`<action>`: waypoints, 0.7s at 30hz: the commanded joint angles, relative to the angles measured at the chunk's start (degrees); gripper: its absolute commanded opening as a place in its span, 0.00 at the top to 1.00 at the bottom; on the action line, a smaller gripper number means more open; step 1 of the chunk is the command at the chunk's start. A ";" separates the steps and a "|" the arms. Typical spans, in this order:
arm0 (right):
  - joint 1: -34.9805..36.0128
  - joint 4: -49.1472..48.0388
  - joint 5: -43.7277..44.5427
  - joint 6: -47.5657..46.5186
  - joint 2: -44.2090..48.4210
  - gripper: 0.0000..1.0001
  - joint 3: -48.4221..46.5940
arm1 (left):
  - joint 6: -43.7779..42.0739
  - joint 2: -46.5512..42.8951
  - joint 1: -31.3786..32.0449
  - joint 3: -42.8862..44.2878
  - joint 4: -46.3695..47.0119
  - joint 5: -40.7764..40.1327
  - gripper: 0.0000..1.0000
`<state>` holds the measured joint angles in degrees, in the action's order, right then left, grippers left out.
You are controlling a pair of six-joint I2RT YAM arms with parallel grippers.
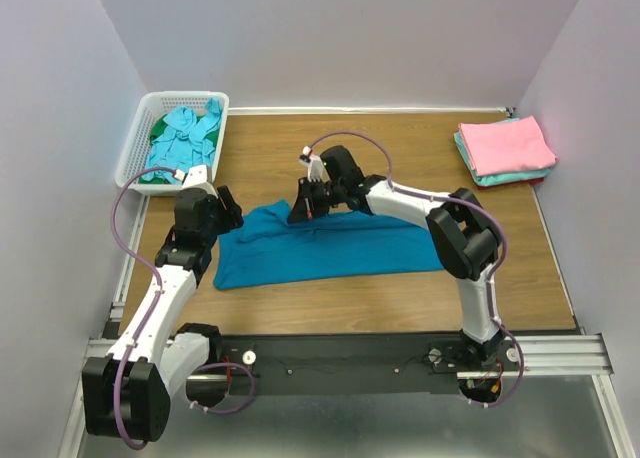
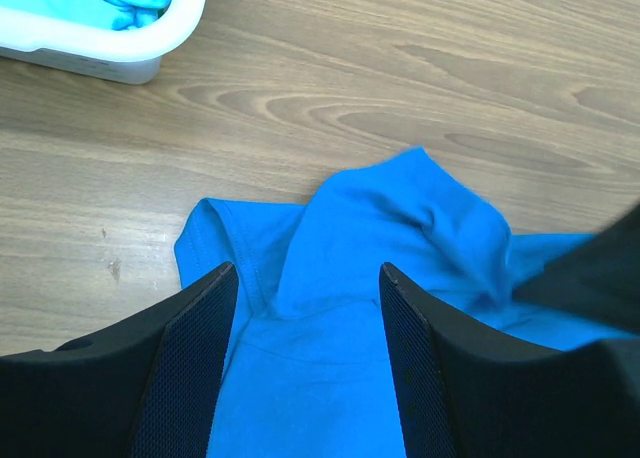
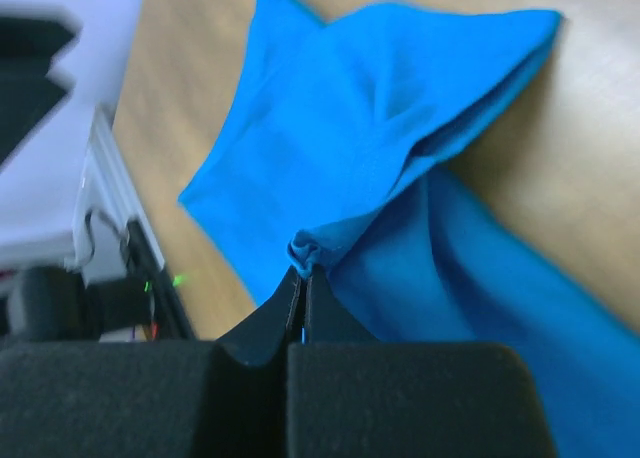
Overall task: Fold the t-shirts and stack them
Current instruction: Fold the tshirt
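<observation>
A deep teal-blue t-shirt [image 1: 320,246] lies spread across the middle of the wooden table. My right gripper [image 1: 305,210] is shut on a pinch of its upper edge [image 3: 318,250] and lifts that part off the table. My left gripper [image 1: 228,216] is open at the shirt's left end, its fingers [image 2: 200,358] hovering over the cloth [image 2: 320,378] with nothing between them. Folded pink and pale turquoise t-shirts [image 1: 505,148] are stacked at the far right. More turquoise and green t-shirts [image 1: 183,138] lie in the basket.
A white slotted basket [image 1: 140,138] stands at the far left; its corner shows in the left wrist view [image 2: 120,53]. White walls close in the table on three sides. A metal rail [image 1: 560,353] runs along the near edge.
</observation>
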<state>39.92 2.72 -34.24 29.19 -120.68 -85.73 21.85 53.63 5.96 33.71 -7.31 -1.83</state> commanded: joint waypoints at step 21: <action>7.01 12.02 -3.73 -14.68 12.14 0.73 17.45 | -0.49 -3.79 -0.33 -0.58 0.72 1.12 0.35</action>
<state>46.41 7.40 -36.16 19.42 -110.37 -66.28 21.87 51.33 5.96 33.71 -7.31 -1.50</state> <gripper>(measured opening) 0.213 0.654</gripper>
